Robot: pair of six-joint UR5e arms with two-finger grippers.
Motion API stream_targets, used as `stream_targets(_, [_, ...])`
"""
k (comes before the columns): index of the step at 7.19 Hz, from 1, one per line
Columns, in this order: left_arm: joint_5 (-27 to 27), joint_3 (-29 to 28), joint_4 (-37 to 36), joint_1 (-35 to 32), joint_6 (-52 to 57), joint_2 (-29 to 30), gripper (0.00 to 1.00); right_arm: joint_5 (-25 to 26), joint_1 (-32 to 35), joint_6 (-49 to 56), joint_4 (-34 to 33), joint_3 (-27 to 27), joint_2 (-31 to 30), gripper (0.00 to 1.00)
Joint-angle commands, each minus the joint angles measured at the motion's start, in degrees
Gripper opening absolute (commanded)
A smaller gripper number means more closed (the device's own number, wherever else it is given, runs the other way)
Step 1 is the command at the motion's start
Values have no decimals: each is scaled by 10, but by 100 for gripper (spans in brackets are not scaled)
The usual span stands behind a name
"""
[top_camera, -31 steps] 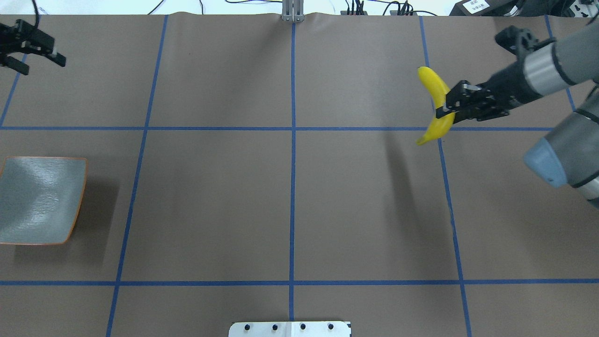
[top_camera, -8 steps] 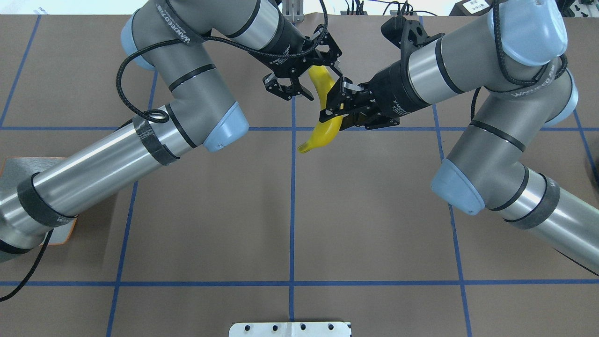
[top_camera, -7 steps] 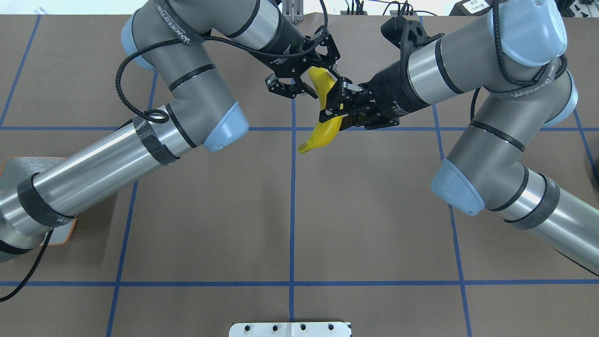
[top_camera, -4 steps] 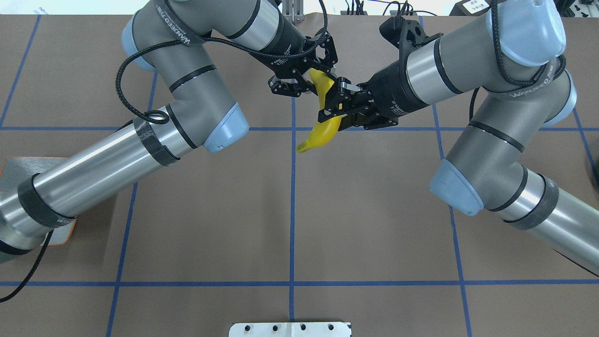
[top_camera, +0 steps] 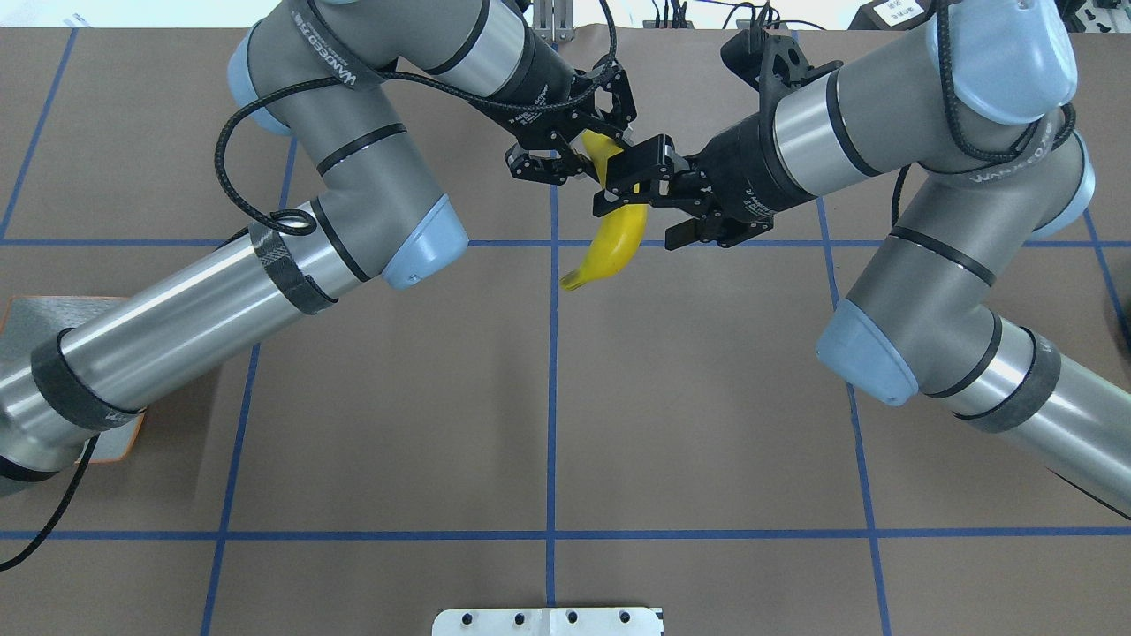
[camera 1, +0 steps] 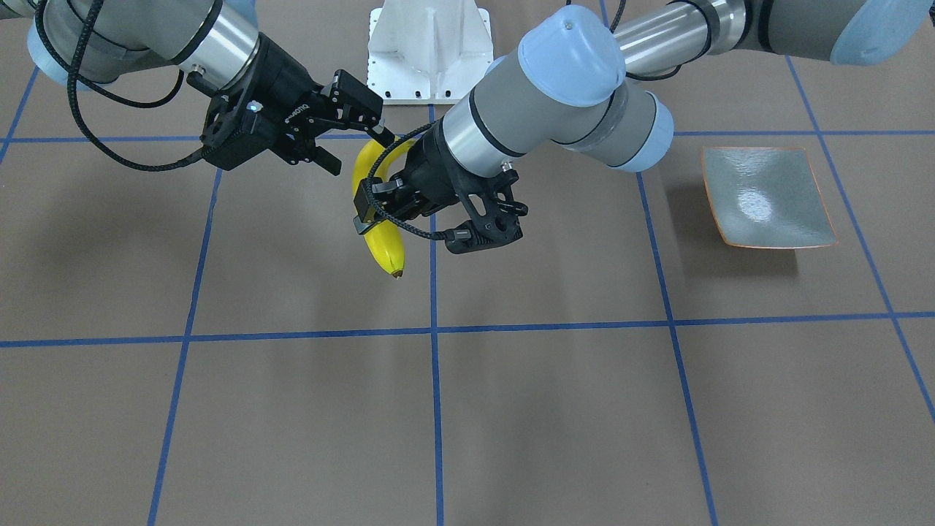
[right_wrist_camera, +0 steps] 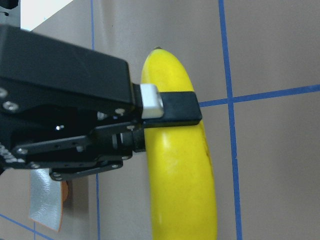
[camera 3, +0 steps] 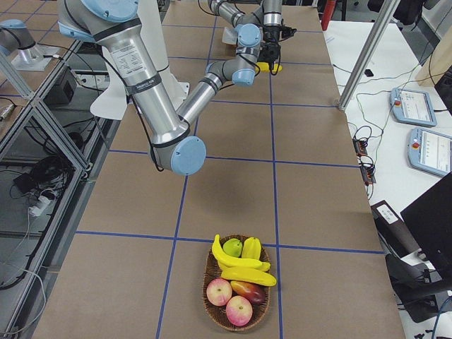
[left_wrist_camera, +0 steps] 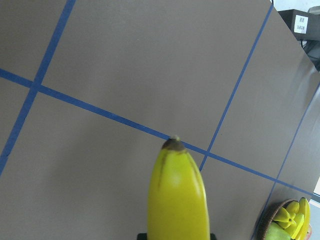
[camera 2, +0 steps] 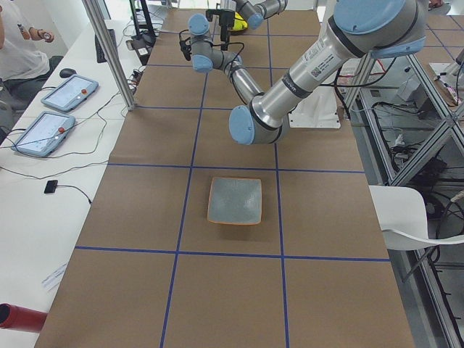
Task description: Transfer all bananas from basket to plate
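Note:
One yellow banana [top_camera: 616,238] hangs in the air above the middle of the table, also seen in the front-facing view [camera 1: 387,247]. My left gripper [top_camera: 596,155] is shut on its upper half; the right wrist view shows a left finger [right_wrist_camera: 170,107] pressed across the banana [right_wrist_camera: 180,170]. My right gripper [top_camera: 643,212] is open, its jaws spread on either side of the banana and not gripping it [camera 1: 356,150]. The grey-green plate [camera 1: 767,197] sits empty at the table's left end; in the overhead view my left arm covers most of it [top_camera: 18,309]. Two more bananas [camera 3: 244,268] lie in the basket [camera 3: 215,311].
The wicker basket stands at the table's right end and also holds apples [camera 3: 219,289], a green fruit [camera 3: 233,247] and a mango. A white base mount [camera 1: 431,44] sits at the robot's edge of the table. Blue tape lines cross the brown surface.
My right arm brought the banana in from the right and my left arm swung in from the far left. Within the last second my left gripper shut on the banana and my right gripper opened.

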State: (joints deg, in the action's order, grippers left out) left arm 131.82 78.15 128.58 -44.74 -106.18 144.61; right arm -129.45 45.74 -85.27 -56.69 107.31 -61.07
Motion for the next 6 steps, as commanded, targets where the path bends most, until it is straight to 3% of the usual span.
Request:
stream_targets(1, [3, 61, 1, -5, 21, -63, 0, -15, 17, 0, 45, 10, -68, 100])
stream_targets(4, [19, 224, -8, -51, 49, -271, 0, -12, 66, 3, 49, 5, -129, 100])
stream_targets(6, [56, 239, -8, -145, 136, -386, 0, 3, 91, 4, 48, 2, -164, 100])
